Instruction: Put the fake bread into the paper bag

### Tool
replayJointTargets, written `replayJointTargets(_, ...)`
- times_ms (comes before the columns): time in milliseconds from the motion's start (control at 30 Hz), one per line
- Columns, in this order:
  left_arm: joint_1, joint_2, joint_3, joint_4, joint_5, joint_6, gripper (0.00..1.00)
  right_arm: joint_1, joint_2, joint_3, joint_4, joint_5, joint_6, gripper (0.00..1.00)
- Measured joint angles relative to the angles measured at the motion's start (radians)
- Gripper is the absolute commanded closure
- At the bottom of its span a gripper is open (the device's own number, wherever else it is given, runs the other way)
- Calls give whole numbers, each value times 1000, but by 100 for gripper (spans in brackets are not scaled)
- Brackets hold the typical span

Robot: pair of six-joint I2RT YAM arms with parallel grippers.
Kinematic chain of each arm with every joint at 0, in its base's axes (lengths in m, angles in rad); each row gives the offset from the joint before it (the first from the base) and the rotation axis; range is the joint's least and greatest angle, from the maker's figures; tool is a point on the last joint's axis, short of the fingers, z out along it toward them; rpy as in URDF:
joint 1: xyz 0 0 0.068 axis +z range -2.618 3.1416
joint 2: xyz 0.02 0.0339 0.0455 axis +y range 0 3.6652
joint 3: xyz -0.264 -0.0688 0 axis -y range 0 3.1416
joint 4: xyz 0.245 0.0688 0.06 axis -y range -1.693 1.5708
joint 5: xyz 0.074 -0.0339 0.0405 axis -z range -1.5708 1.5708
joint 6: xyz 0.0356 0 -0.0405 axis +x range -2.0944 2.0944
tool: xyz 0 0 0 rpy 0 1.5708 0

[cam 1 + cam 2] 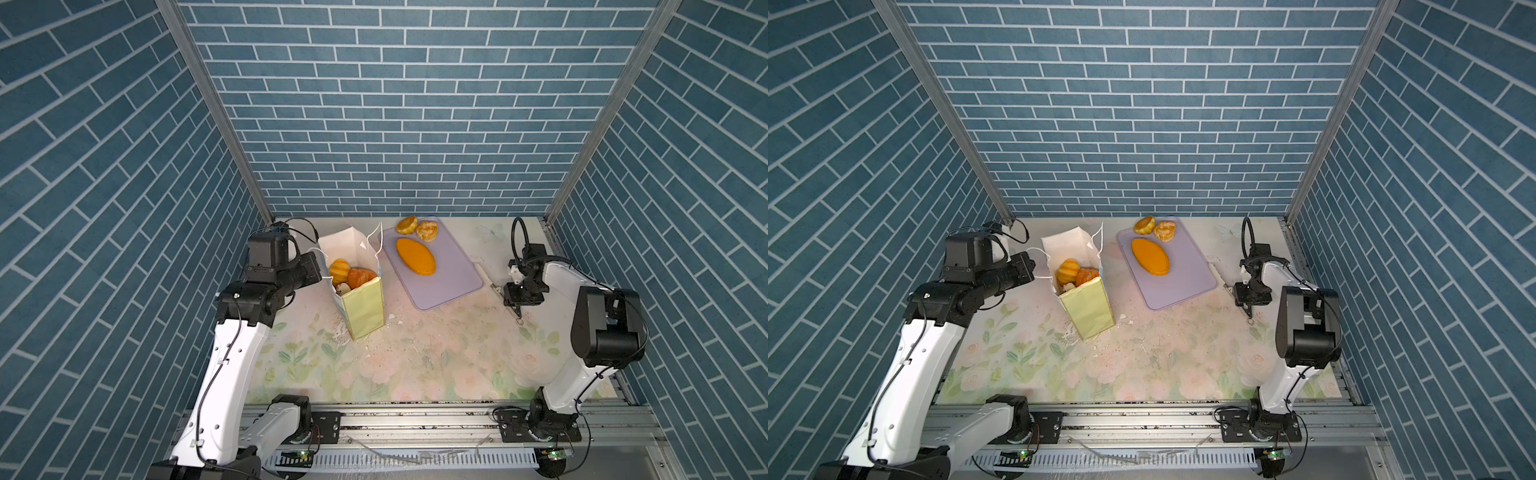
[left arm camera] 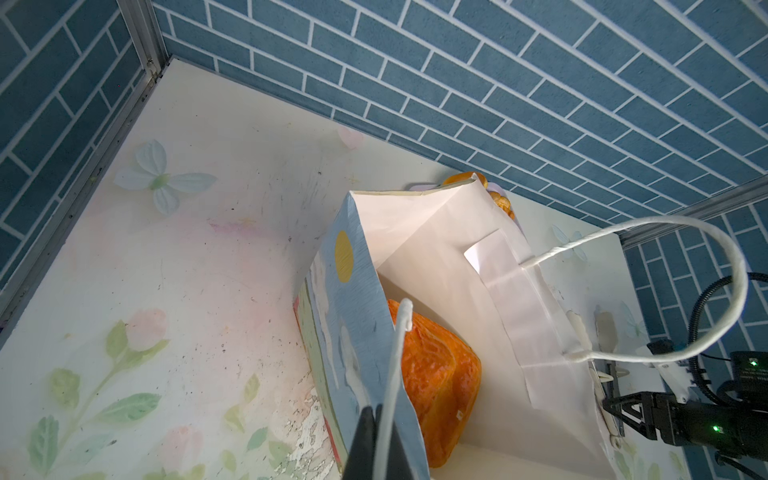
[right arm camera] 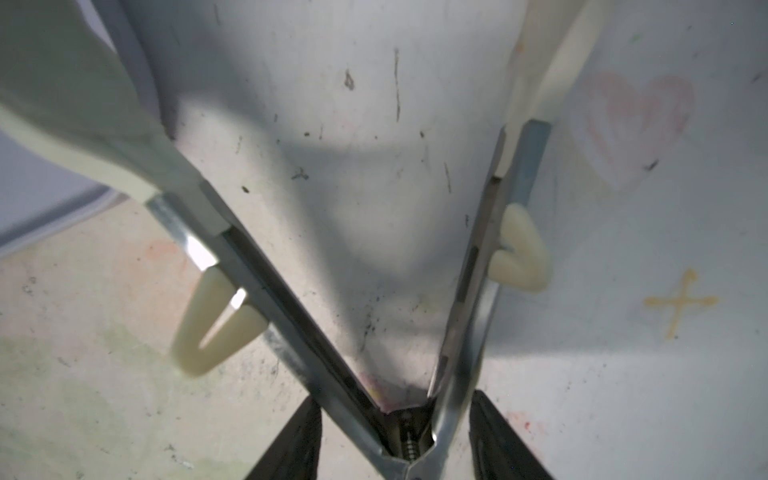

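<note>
The paper bag (image 1: 365, 307) stands upright and open at the left of the mat, with a striped bun (image 1: 340, 269) and a croissant (image 1: 361, 277) inside. In the left wrist view my left gripper (image 2: 376, 440) is shut on the bag's near cord handle (image 2: 395, 365), beside the croissant (image 2: 440, 374). More fake bread lies on the lavender tray (image 1: 449, 286): a long oval loaf (image 1: 415, 256), a small bun (image 1: 406, 225) and a ring pastry (image 1: 428, 230). My right gripper (image 3: 395, 399) is open low over the mat, right of the tray. The spread metal tongs (image 3: 291, 307) lie between its fingers.
The tongs (image 1: 494, 289) lie along the tray's right edge. Crumbs and worn flakes dot the floral mat in front of the bag. Blue brick walls close in the back and both sides. A metal rail runs along the front.
</note>
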Motion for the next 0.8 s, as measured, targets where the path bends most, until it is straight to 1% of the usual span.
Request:
replayJointTargets(100,0,0,0,0,0,0,100,3,18,25,-27,18,12,48)
replayJointTargets(267,0,0,0,0,-1,0,100,5,17,25,-21,37,70,51)
replayJointTargets(433,0,-4,0,0,-3,0,100,1,17,24,-11,56,146,52)
replayJointTargets(567,0,-6,0,0,-4,0,100,-2,17,22,-3,67,193,48)
replayJointTargets(767,0,-6,0,0,-4,0,100,-4,23,30,-10,92,206,43)
replayJointTargets(800,0,-6,0,0,-4,0,100,-5,27,34,-12,97,209,41)
